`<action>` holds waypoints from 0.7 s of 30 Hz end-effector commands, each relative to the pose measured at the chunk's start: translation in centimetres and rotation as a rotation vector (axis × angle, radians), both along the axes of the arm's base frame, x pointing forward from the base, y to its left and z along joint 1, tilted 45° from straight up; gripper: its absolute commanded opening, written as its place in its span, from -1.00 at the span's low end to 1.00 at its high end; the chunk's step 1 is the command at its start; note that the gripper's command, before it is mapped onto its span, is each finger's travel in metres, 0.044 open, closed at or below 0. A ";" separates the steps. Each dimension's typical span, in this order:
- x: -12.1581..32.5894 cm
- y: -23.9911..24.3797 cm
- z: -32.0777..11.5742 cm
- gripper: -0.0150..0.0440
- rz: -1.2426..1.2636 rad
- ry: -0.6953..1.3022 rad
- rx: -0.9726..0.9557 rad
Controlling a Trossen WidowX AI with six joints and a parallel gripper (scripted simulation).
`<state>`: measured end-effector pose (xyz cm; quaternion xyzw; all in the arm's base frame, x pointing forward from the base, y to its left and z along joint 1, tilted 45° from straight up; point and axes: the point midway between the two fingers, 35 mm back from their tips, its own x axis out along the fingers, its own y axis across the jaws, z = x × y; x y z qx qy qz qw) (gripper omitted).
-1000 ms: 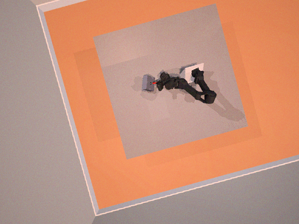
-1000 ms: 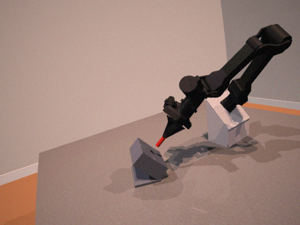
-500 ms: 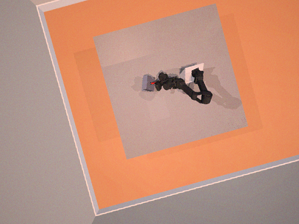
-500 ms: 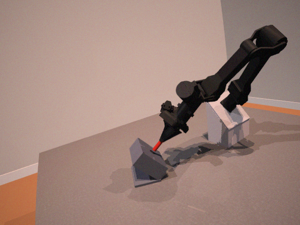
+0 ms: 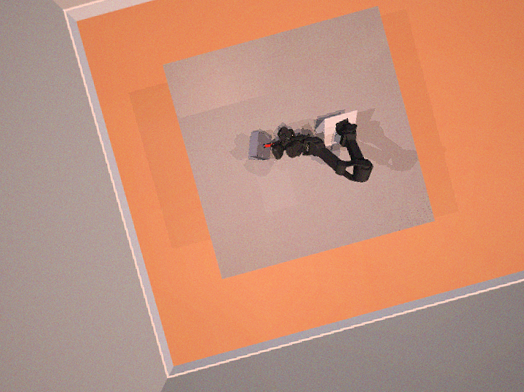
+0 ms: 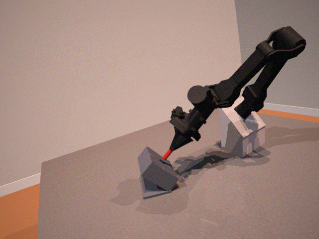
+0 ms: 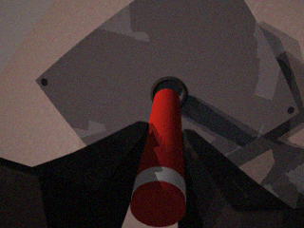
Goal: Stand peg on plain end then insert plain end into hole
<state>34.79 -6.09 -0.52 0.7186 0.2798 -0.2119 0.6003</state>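
Observation:
The red peg is held tilted, its white band toward the wrist camera and its plain end toward the panel. My gripper is shut on the peg's middle part. The grey sloped panel faces the arm. In the wrist view the plain end overlaps the lower part of the dark hole, with a dark gap above it. The end is at the mouth of the hole; whether it is slightly inside I cannot tell.
The panel stands on a thin base plate. The arm's white mount stands behind the gripper. The grey table extends around both. Shadows of the arm fall beside the panel.

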 end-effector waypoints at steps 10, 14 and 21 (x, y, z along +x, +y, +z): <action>0.3 0.1 -0.4 -0.49 0.002 0.001 0.000; 0.3 0.1 -0.5 -0.49 0.002 0.001 0.000; 0.6 0.1 -0.8 -0.49 0.002 0.001 0.000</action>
